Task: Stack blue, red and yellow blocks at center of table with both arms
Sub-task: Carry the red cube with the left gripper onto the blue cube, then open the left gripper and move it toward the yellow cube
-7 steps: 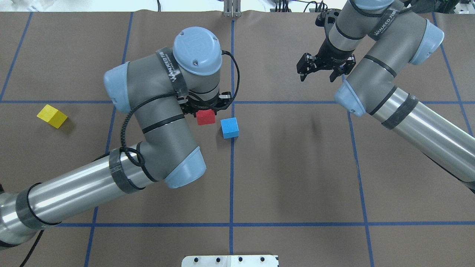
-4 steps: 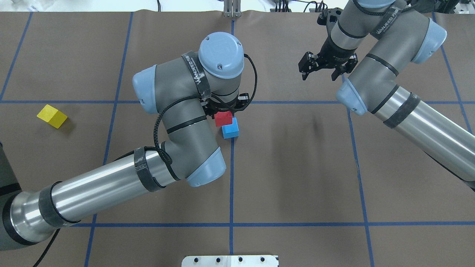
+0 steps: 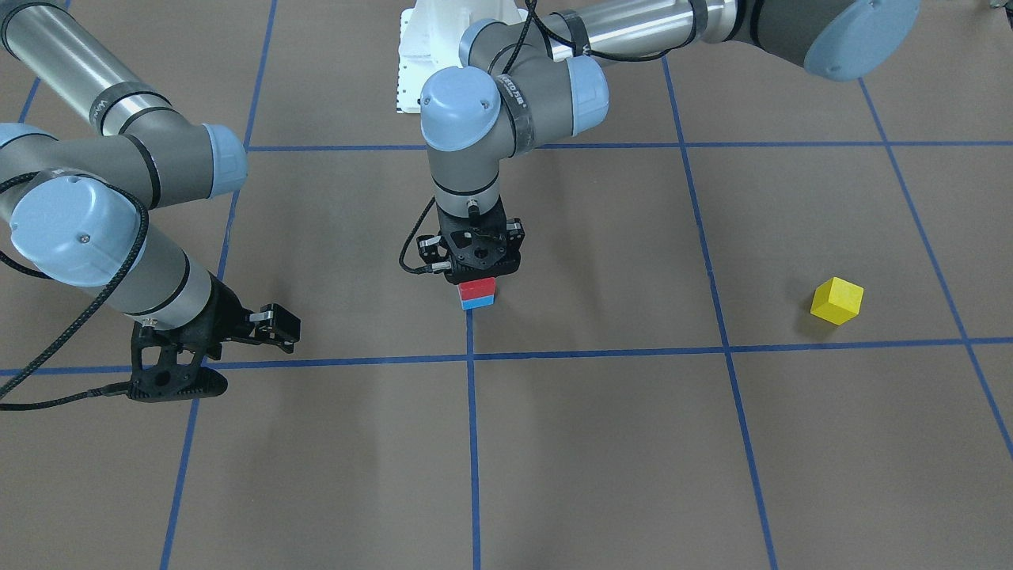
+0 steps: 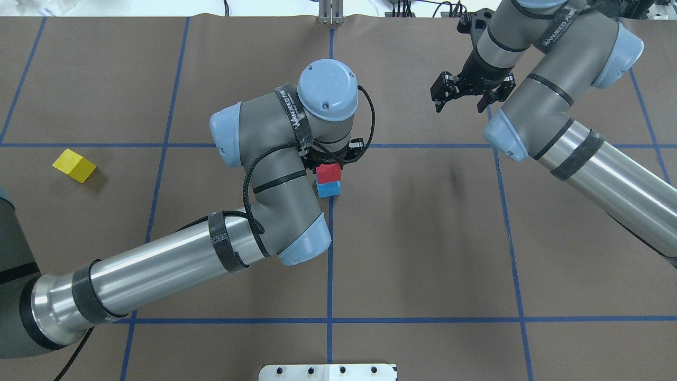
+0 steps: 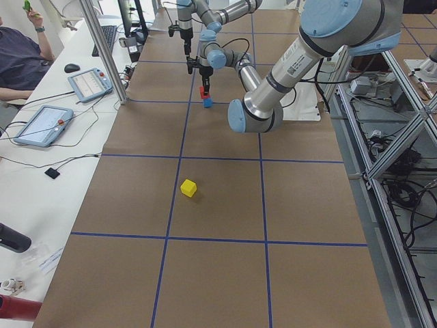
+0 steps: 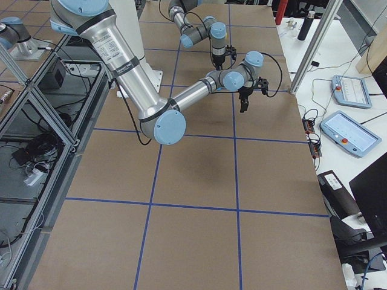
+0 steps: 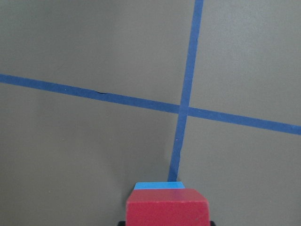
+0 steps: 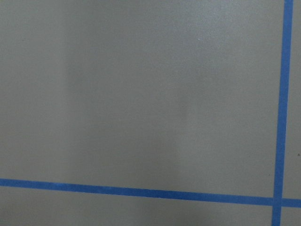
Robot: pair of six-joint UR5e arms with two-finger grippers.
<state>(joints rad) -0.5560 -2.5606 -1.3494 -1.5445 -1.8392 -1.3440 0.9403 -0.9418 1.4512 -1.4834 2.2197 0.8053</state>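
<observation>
Resting red block (image 3: 477, 288) atop blue block (image 3: 477, 303).

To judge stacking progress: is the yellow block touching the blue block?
Apart. The overhead view shows wide bare table between the yellow block and the blue block.

We find the red block (image 4: 328, 172) stacked on the blue block (image 4: 329, 189) closed off from above by the left gripper (image 3: 477, 277) and on the robot's side by the left arm (image 4: 275, 180), whereas open desk (image 4: 423, 254) surrounds the yellow block (image 4: 74, 165), and the right gripper (image 4: 461, 103) hangs well apart from both.
</observation>
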